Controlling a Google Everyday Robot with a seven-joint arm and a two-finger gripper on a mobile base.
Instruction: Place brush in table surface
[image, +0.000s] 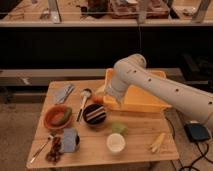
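Note:
The brush lies flat on the light wooden table surface, left of centre, with its small round whitish head pointing to the back and its pale handle running toward the front. My gripper hangs at the end of the white arm, just right of the brush head and at the left end of the yellow-orange bin. It stands open with nothing in it and is apart from the brush.
A dark bowl sits right beside the brush handle, and an orange bowl lies to its left. A grey cloth, white cup, green lump, yellowish item and thin utensil also lie on the table.

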